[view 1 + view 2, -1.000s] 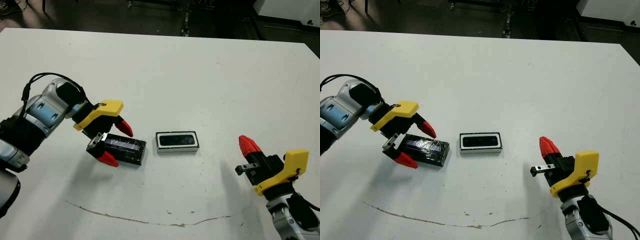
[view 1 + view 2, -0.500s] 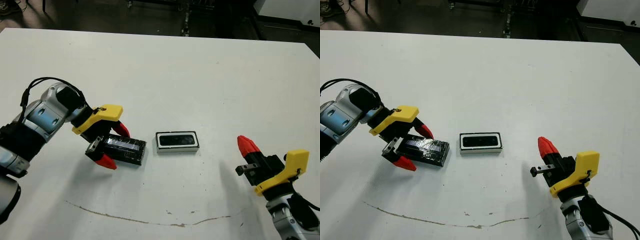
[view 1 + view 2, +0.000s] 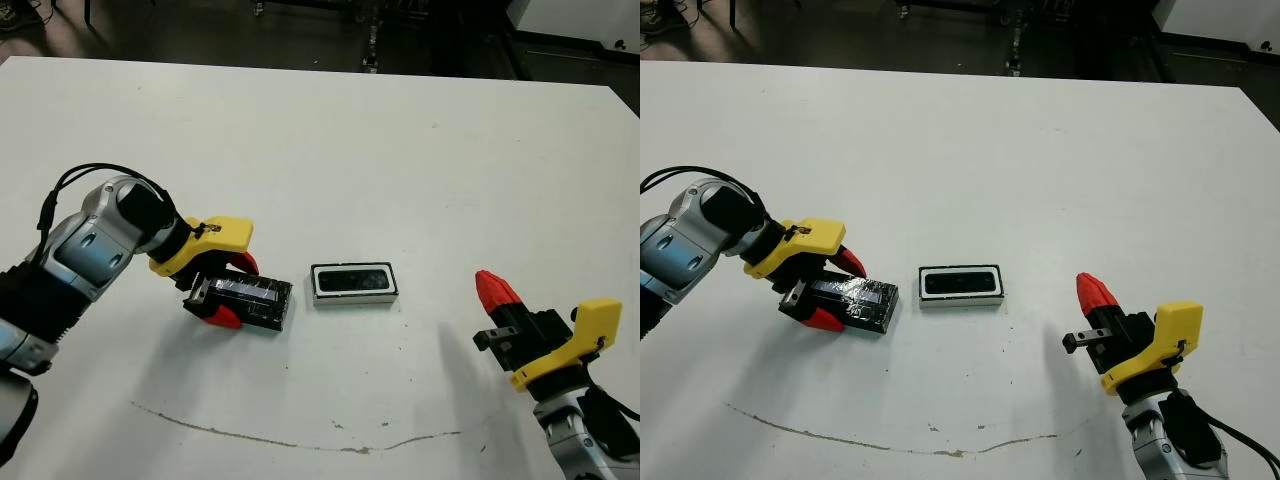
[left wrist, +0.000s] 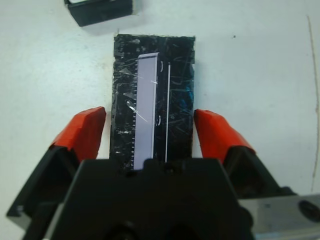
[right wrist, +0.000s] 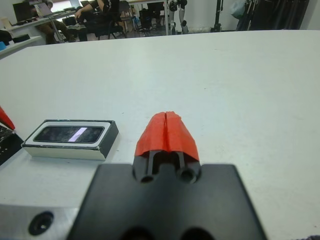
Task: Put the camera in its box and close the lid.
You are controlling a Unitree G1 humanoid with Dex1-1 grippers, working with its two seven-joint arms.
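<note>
The lid (image 3: 250, 300), a glossy black crinkled cover, lies flat on the table left of centre. My left gripper (image 3: 232, 291) straddles its left end, open. In the left wrist view a red fingertip (image 4: 85, 131) stands close on each long side of the lid (image 4: 152, 95), the gaps very narrow. Just right of the lid sits the box (image 3: 354, 298), a white-walled tray, and the dark camera (image 3: 353, 280) lies inside it. My right gripper (image 3: 497, 292) hovers at the front right, shut with nothing in it, well away from the box (image 5: 65, 149).
A thin brown line (image 3: 300, 440) runs across the table near the front edge. Beyond the table's far edge (image 3: 320, 72) is dark floor with stands. In the right wrist view, people (image 5: 95, 10) sit at desks beyond the table.
My left gripper has come down onto the lid's left end and its fingers have narrowed around it. The lid, the box and the right gripper have hardly moved.
</note>
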